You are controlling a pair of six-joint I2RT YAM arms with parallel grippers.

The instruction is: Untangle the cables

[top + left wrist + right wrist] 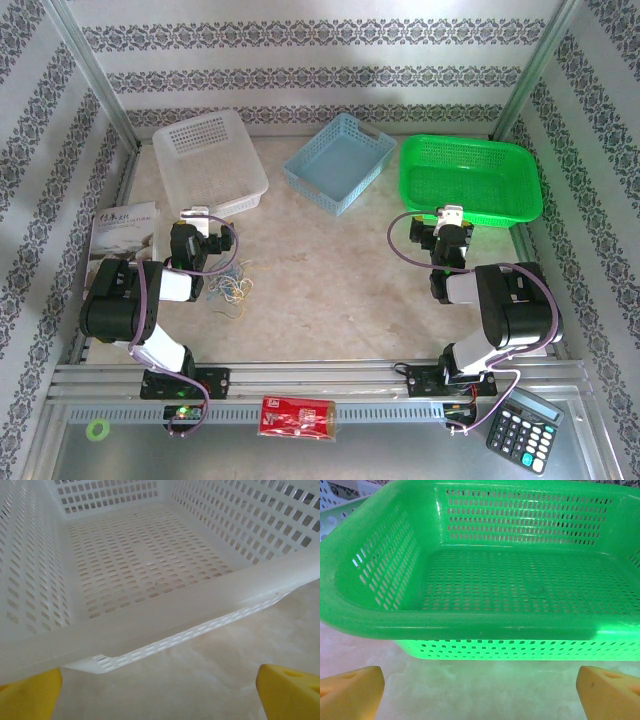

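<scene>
the left pincer (pixel 159 694) is released: its two yellow fingertips (pixel 29 696) sit wide apart in the bottom corners of the wrist view. both are cut off by the frame edge, and there is bare counter (pixel 200 680) between them. just ahead, the near rim of the white basket (pixel 150 617) runs slantwise across the frame, and its far wall is cropped at the top. the right pincer (pixel 480 695) is released too, its orange-yellow tips likewise cropped in the bottom corners. it faces the rim of the green basket (pixel 470 622), whose right end runs out of frame.

in the top view the cables (pixel 232 287) lie on the counter in the lower left of the frame, just right of the left arm and apart from both pincers. the strands are too thin to tell which crosses which. the blue basket (pixel 340 165) stands between the other two at upper centre. a booklet (pixel 122 228) at the left edge is partly covered by the left arm. a calculator (pixel 524 428) sits at the lower right.
</scene>
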